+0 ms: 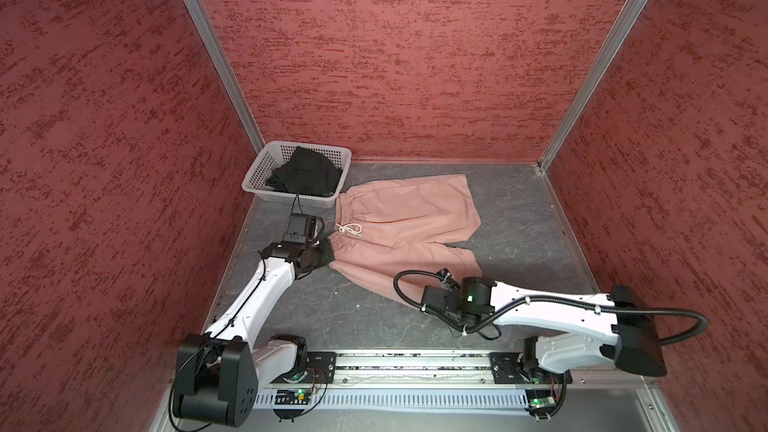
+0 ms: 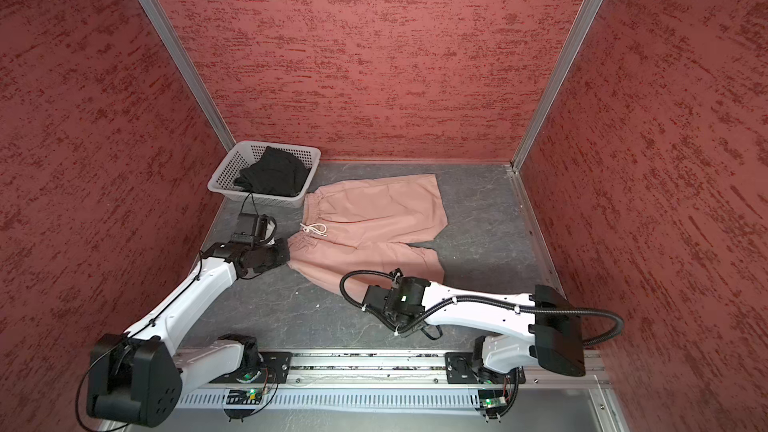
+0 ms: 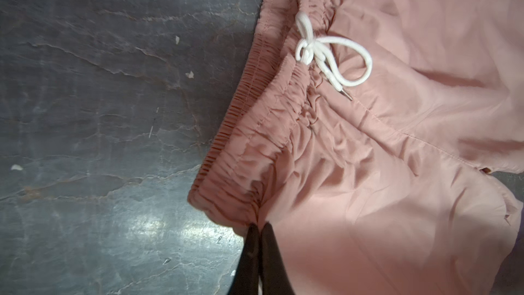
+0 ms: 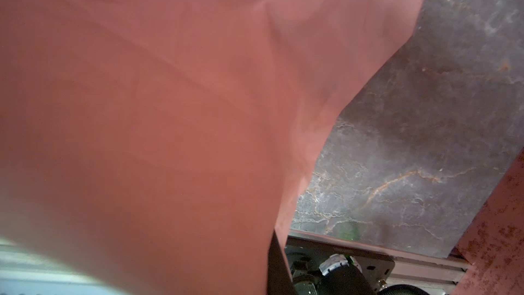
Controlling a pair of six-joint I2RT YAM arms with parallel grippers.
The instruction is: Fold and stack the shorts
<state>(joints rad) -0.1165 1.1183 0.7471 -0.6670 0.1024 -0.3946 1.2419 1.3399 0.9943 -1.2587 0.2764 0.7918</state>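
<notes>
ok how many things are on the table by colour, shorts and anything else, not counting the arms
pink shorts, spread on the table: 1
black shorts, bunched in the basket: 1
white basket: 1
total: 3

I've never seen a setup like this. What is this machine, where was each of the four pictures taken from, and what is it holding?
These are two white robot arms, a left arm and a right arm, standing at the front edge of a grey table. Two pictures look down from a double camera overhead. The other two come from a small camera on each wrist, so they are close-ups. The pink shorts lie spread on the table. The left gripper, a two-fingered pincer, is shut on the end of their waistband. The right gripper is shut on a leg's end, and cloth fills its view. The black shorts sit crumpled in a white basket in the far left corner.
</notes>
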